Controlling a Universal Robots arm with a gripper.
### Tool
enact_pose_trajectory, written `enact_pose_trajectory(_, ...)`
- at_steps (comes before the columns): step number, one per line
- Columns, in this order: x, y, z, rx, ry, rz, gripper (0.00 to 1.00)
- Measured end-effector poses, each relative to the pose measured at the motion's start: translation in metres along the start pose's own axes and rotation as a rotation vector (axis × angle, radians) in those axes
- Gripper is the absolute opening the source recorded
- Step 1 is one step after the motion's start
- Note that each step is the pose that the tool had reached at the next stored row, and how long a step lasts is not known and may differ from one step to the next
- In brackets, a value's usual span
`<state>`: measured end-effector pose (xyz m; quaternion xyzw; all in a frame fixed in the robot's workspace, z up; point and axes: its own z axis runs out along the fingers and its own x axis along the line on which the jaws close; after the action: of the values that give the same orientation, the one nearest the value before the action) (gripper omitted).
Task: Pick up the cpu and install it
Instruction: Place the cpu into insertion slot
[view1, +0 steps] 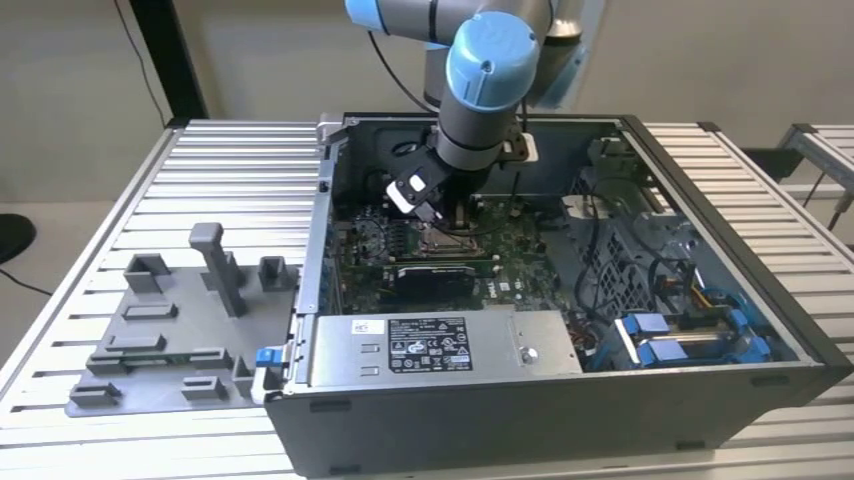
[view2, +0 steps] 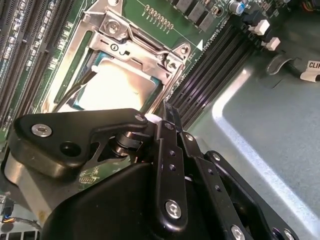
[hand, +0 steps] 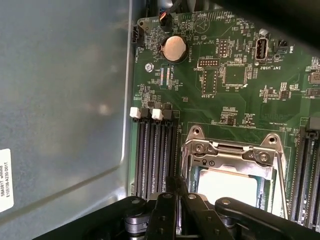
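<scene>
Slatted metal workbench before a plain beige wall (view1: 267, 60).
In the exterior view the ribbed aluminium table (view1: 227, 160) spreads from 7 to 4 o'clock; a black post (view1: 167, 55) stands at 11; pale floor (view1: 54, 215) shows at 9; a second slatted table (view1: 821, 145) sits at 2; light is even.

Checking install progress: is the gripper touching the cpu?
Cannot tell. In both wrist views the body of the gripper covers the near edge of the cpu in the socket frame.
</scene>
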<state>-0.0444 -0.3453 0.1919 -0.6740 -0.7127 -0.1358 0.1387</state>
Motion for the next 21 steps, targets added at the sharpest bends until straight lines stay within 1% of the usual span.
enact_pose_trajectory(8,-0.0009,0.0014,0.0020,0.0000,0.0001,0.000,0.00)
enact_pose_trajectory(11,-0.0013,0.0016,0.0028,-0.0001,0.0019,0.000,0.00)
enact_pose_trajectory(13,-0.0012,0.0017,0.0033,-0.0001,0.0050,0.000,0.00)
enact_pose_trajectory(14,-0.0011,0.0018,0.0036,-0.0005,0.0074,0.000,0.00)
enact_pose_trajectory(15,-0.0009,0.0020,0.0041,-0.0012,0.0111,-0.001,0.00)
enact_pose_trajectory(19,-0.0006,0.0020,0.0049,-0.0012,0.0210,0.000,0.00)
enact_pose_trajectory(20,-0.0006,0.0020,0.0050,-0.0013,0.0231,0.000,0.00)
enact_pose_trajectory(21,-0.0006,0.0021,0.0051,-0.0014,0.0239,0.000,0.00)
